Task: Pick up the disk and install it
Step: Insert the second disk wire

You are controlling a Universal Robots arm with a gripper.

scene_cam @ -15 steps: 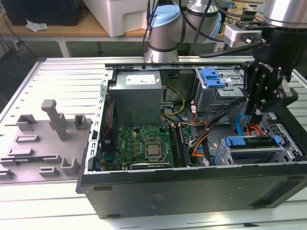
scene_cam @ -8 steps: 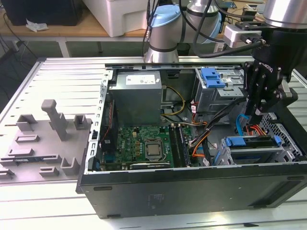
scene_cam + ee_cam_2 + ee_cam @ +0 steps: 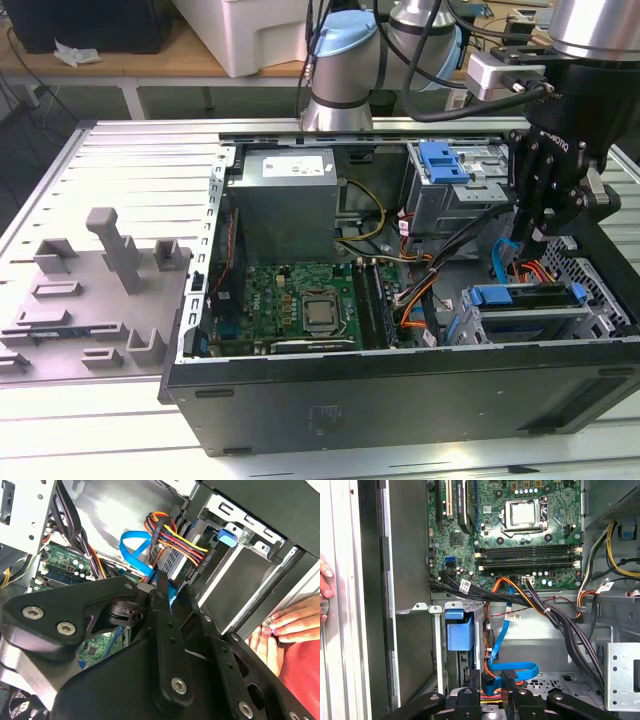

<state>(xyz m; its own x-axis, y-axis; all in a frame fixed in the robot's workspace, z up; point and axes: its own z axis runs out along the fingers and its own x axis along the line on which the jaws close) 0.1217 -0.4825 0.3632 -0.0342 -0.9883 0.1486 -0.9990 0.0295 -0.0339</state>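
Over on the exterior view's right, the black tool (image 3: 545, 235) hangs down inside the open computer case (image 3: 400, 390), right above the lower drive cage (image 3: 520, 325) near the front corner. The disk (image 3: 530, 296) looks already seated in that cage: you can see its blue end handle (image 3: 492, 296) sticking out toward the motherboard (image 3: 300, 305), with the drive body lying flat in the bay behind it. In the first wrist view the same blue handle (image 3: 458, 630) sits at the mouth of the metal cage, and the orange, red and black power wires (image 3: 520, 592) plus a blue data cable (image 3: 512, 669) run down toward it. The second wrist view shows the tool fingers (image 3: 167, 630) drawn narrow around what seems to be the blue cable or its plug, though I honestly can't tell whether it's truly clamped or just close. Elsewhere in the case there's the grey power supply (image 3: 285, 200) at the back, a filled CPU socket (image 3: 320, 312) mid-board, and an upper drive cage with a blue plastic bracket (image 3: 443, 160) on top. A person's hands are outside the case, clear of its edge. Outside, a grey fixture block (image 3: 100, 290) sits on the slatted desk (image 3: 120, 160).
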